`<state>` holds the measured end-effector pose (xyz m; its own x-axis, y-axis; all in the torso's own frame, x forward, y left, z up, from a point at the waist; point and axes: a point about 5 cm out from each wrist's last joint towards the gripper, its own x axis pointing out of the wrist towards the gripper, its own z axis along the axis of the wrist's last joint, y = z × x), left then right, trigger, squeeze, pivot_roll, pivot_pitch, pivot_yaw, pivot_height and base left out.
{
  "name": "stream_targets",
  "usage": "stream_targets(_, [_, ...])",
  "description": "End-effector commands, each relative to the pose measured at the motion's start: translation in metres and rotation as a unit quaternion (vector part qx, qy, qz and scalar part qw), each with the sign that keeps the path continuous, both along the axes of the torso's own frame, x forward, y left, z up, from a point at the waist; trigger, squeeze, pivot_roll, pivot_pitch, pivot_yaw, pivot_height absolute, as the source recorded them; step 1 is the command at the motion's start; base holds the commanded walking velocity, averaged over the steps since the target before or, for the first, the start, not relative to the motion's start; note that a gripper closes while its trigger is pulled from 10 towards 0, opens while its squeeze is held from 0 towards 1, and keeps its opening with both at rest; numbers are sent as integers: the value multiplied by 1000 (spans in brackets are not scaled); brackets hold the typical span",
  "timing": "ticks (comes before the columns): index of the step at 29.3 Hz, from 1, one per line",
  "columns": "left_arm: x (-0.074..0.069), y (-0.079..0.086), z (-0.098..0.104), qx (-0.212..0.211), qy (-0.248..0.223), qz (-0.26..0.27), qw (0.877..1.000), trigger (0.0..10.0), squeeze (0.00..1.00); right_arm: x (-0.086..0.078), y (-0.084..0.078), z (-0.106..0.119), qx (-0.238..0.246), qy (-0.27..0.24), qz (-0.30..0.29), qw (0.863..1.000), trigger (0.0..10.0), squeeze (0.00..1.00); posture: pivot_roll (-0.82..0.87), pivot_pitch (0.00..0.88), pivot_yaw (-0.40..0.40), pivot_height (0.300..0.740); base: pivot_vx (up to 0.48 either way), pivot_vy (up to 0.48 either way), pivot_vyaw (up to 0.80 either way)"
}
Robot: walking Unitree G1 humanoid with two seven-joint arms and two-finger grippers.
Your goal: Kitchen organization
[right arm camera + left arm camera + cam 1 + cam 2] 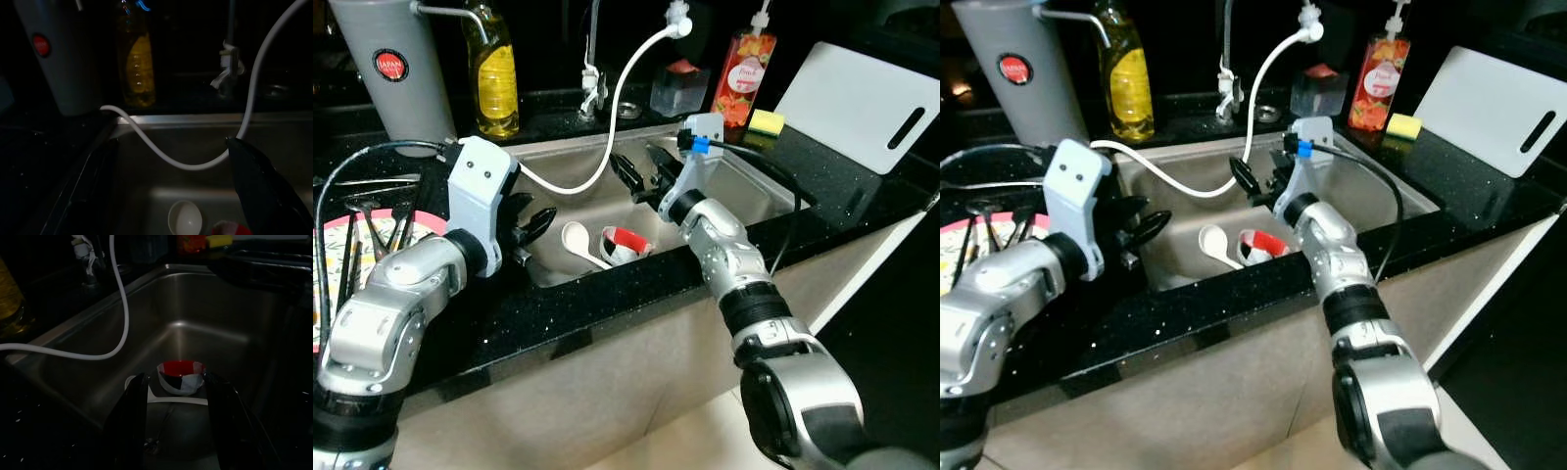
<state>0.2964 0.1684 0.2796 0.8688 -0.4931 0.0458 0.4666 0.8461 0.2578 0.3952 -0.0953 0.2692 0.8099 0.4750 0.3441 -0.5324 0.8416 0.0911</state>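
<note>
A red, white and black cup (625, 243) lies on its side on the floor of the steel sink (746, 188), with a white spoon (579, 242) just to its left. My left gripper (536, 227) hangs open at the sink's left edge; in the left wrist view the cup (181, 377) sits a little beyond its spread fingertips (131, 416). My right gripper (641, 174) is open above the middle of the sink, pointing left, above the cup and apart from it. A white hose (607, 157) droops across the sink from the tap.
A pink-rimmed plate with utensils on it lies on the left counter. Along the back are a grey flask (391, 69), a yellow oil bottle (494, 73), a faucet (592, 93), a red soap bottle (742, 78) and a yellow sponge (766, 121). A white cutting board (862, 103) leans at the right.
</note>
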Motion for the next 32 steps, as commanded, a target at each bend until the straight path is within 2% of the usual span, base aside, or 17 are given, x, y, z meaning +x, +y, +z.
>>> stream_targets(1, [0, -1, 1, 0, -3, -1, 1000, 10000, 0, -7, -4, 1, 1, 0, 0, 1000, 10000, 0, -37, 103, -74, 740, 0, 0, 0])
stream_targets(6, [0, -3, 1, -1, -3, -3, 1000, 10000, 0, -16, -5, 4, 0, -7, 8, 1000, 10000, 0, -37, 103, -74, 740, 0, 0, 0])
stream_targets(7, [0, -3, 1, -3, -3, -1, 1000, 10000, 0, -25, -3, 7, -12, -16, 28, 999, 10000, 0, -37, 101, -73, 740, 0, 0, 0])
stream_targets(13, [1, -1, 2, -5, -4, 9, 1000, 10000, 0, -36, 1, 10, -27, -27, 54, 998, 10000, 0, -37, 100, -75, 740, 0, 0, 0])
stream_targets(19, [10, 11, 2, -10, 9, 71, 997, 10000, 0, -47, 5, 16, -33, -39, 85, 995, 10000, 0, -33, 98, -77, 740, 0, 0, 0])
stream_targets(23, [20, 30, -1, -12, 31, 155, 987, 10000, 0, -52, 4, 20, -27, -40, 89, 995, 10000, 0, -32, 98, -75, 740, 0, 0, 0])
stream_targets(24, [20, 30, -1, -12, 31, 155, 987, 10000, 0, -52, 4, 20, -27, -40, 89, 995, 10000, 0, -32, 98, -75, 740, 0, 0, 0])
stream_targets(26, [26, 43, -3, -15, 47, 207, 977, 10000, 0, -57, 4, 22, -28, -40, 96, 994, 10000, 0, -33, 99, -74, 740, 0, 0, 0])
stream_targets(29, [27, 46, -3, -13, 50, 221, 974, 10000, 0, -59, 4, 23, -28, -39, 97, 994, 10000, 0, -34, 99, -71, 740, 0, 0, 0])
stream_targets(32, [30, 56, -3, -12, 56, 261, 964, 10000, 0, -62, 4, 24, -27, -38, 100, 994, 10000, 0, -35, 100, -70, 740, 0, 0, 0])
